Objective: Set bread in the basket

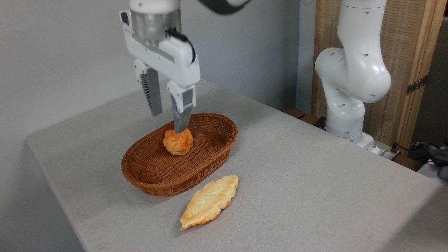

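The basket sits left of centre on the table. Inside it, toward the far side, lies the bread, apparently released: the gripper hangs above, fingers apart, holding nothing.

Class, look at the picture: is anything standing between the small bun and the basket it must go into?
Nothing visible does. The bun already lies inside the basket, with the open pincer just above it. The braided loaf lies outside, on the table in front.
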